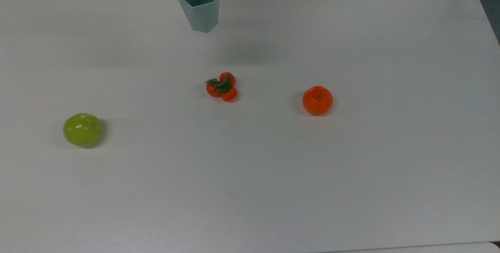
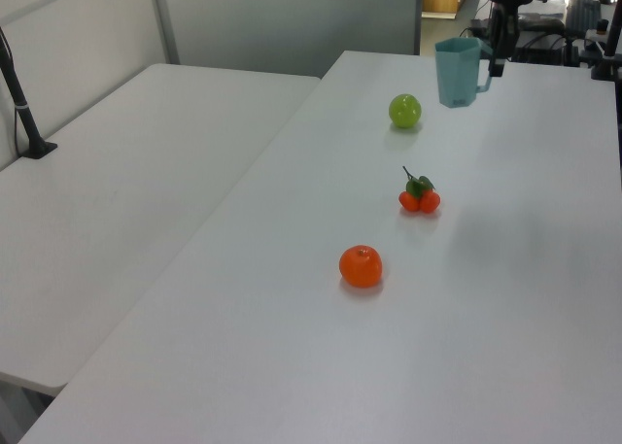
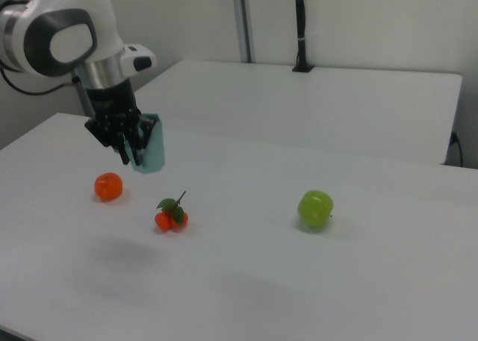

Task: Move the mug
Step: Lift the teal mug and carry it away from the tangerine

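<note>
Clenched on the handle side of the mug (image 3: 151,153), black jaws of the gripper (image 3: 128,148) under a glossy white arm (image 3: 75,39) in the right view. Holds the mug aloft, clear of the table (image 1: 351,159), upright with a slight tilt, its soft grey shadow cast on the bare surface below. Pale teal-blue, matte, faceted like folded paper, hexagonal at the open rim and tapering to a narrower base; small loop handle visible in the left view (image 2: 457,71), next to the dark fingers (image 2: 497,57). Hangs near the top view's upper edge (image 1: 199,0), well apart from the fruit. Beyond, near the table's middle, a cluster of small red-orange fruits (image 1: 222,87) with green leaves. Further toward the top view's right, a round orange (image 1: 317,100) with dimpled skin. Far toward the top view's left, a glossy green apple (image 1: 82,129) with bright highlights. Smooth, matte white tabletop underneath everything.
</note>
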